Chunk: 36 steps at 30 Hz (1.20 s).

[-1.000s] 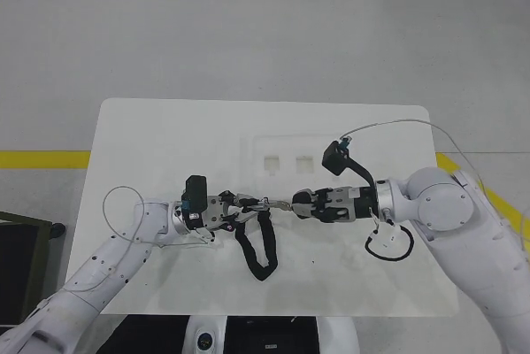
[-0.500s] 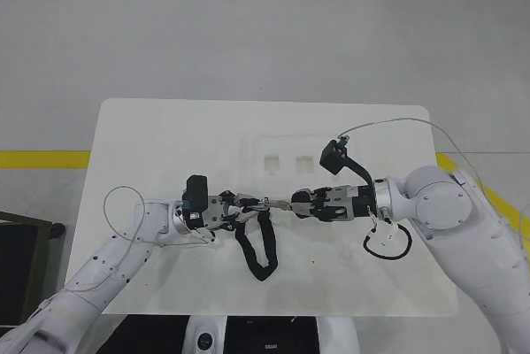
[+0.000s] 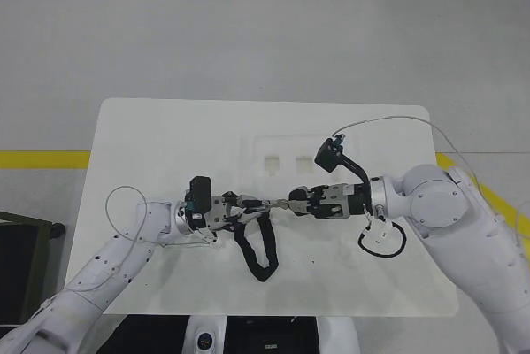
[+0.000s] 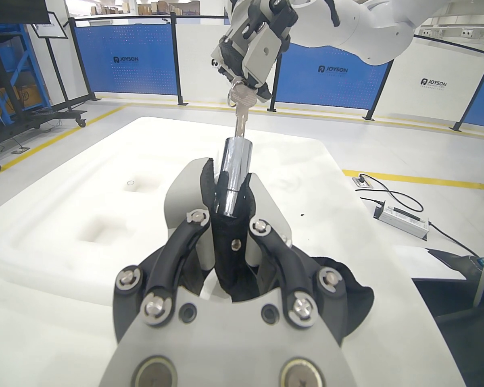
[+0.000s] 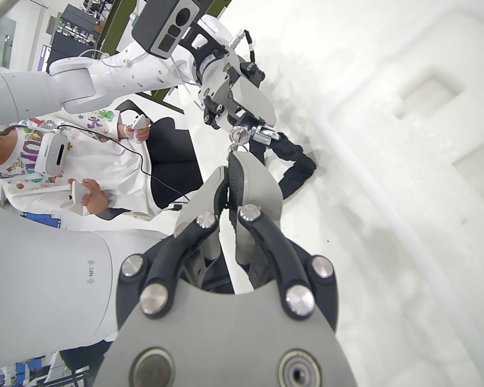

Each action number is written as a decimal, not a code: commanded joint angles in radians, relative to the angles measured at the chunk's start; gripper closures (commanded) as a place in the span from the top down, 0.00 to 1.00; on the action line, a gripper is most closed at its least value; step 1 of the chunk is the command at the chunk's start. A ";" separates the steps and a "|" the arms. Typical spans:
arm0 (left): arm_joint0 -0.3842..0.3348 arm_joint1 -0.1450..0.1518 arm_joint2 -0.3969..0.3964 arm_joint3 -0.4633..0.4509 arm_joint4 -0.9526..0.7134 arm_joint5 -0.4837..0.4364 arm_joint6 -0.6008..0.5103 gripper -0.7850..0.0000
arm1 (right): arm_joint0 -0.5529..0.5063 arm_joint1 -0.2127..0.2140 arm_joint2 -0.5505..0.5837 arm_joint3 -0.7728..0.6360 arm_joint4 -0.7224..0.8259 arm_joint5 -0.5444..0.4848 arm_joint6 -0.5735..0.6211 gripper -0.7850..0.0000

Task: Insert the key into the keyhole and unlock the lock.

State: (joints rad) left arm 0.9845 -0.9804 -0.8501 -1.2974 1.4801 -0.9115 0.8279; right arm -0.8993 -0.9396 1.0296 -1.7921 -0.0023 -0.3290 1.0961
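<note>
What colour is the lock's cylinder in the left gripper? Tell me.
Shiny chrome silver; the lock cylinder shows best in the left wrist view.

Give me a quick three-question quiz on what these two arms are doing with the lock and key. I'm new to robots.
1. True or false: the left tool grips the chrome lock.
2. What holds the key? A) the right tool; B) a person's hand; C) nothing, it lies in the foam tray.
3. Fill in: the lock's black cable droops onto the white ____.

Key: 1 true; 2 A; 3 table.
</note>
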 commanded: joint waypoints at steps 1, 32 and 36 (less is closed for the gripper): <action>0.000 -0.001 0.000 -0.002 0.003 -0.002 -0.001 0.00 | 0.004 -0.001 -0.006 0.001 -0.004 0.003 0.001 0.00; -0.004 -0.016 -0.001 -0.010 0.032 -0.026 -0.042 0.00 | 0.059 -0.023 -0.076 -0.031 -0.066 0.052 0.013 0.00; -0.005 -0.017 -0.004 -0.010 0.035 -0.031 -0.045 0.00 | 0.066 -0.026 -0.085 -0.034 -0.074 0.061 0.016 0.00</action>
State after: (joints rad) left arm 0.9798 -0.9969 -0.8536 -1.3069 1.5142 -0.9412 0.7836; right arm -0.8348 -0.9647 0.9459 -1.8252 -0.0749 -0.2691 1.1118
